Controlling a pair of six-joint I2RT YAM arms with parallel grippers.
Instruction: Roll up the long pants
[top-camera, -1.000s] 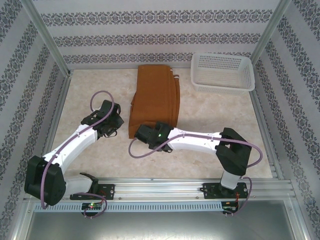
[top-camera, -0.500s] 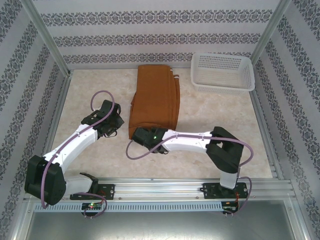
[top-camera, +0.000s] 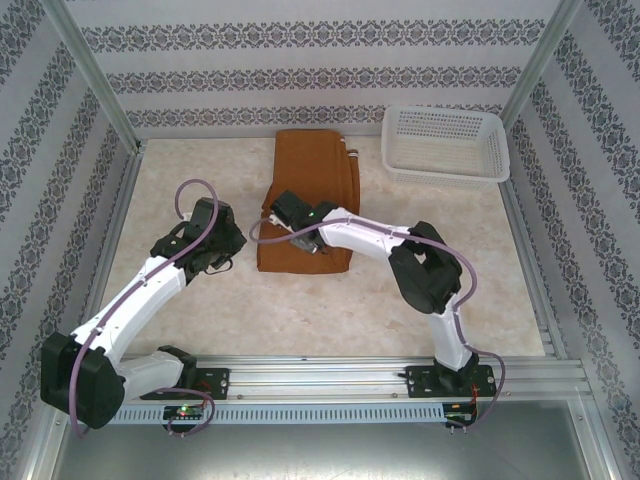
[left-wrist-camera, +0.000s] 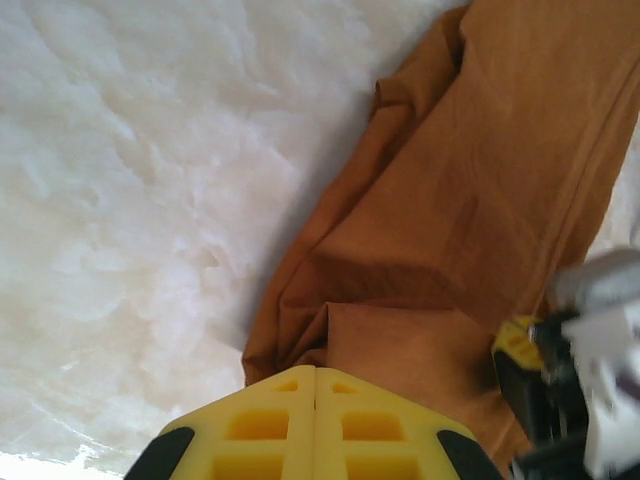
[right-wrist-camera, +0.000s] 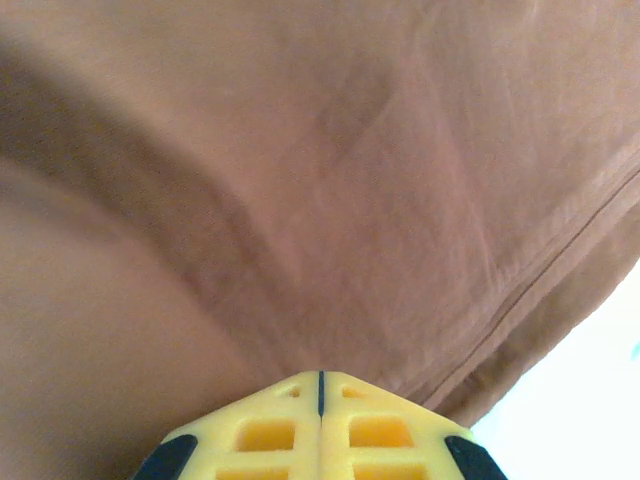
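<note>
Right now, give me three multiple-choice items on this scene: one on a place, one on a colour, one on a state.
1. Where is the white basket? A) far right of the table B) near left edge C) centre
2. What colour are the long pants? A) blue B) rust-brown C) white
3. How is the left gripper? A) wide open B) shut, empty C) gripping the basket
Answers: A, it sits by the far right corner; B, the fabric is rust-brown; B, its fingers meet with nothing between.
</note>
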